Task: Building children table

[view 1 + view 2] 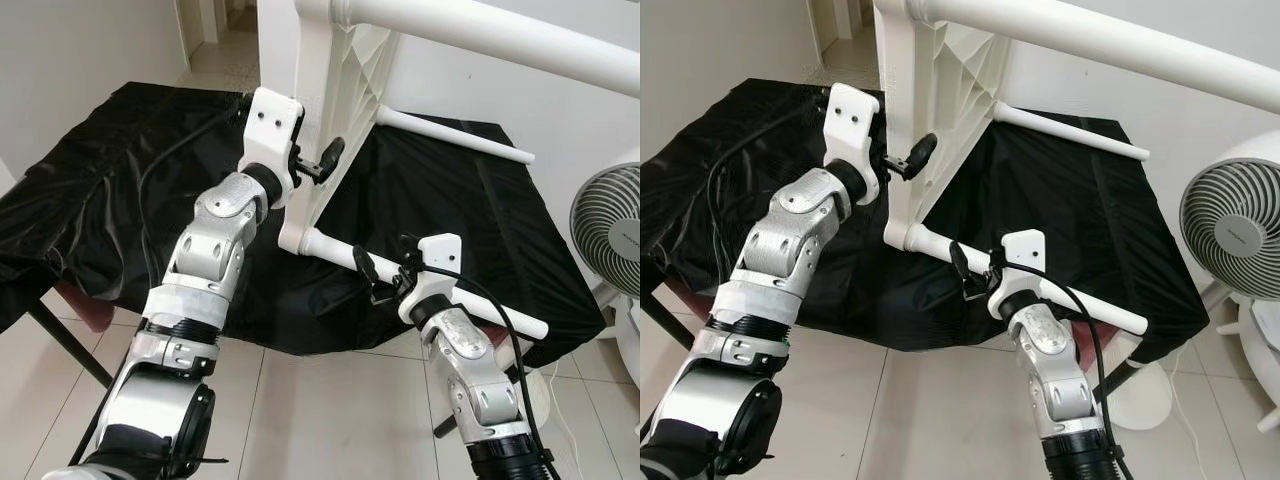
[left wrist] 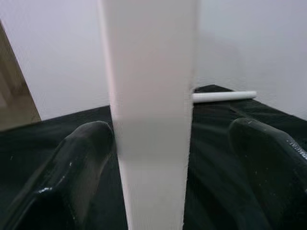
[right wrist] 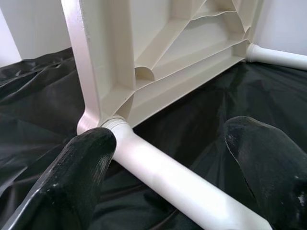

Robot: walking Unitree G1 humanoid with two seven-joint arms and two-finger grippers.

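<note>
We see the white tabletop point(image 1: 335, 90) standing on edge on the black-covered table point(image 1: 90, 200). Our left gripper point(image 1: 322, 160), fingers apart, straddles its rim; our right gripper point(image 1: 372, 275), also apart, straddles a leg point(image 1: 440, 295).

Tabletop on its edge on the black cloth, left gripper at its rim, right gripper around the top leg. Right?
Not the top leg. The right gripper straddles the bottom leg, lying on the cloth, as the left eye view shows. The rest holds: tabletop on edge, left gripper at its rim.
</note>
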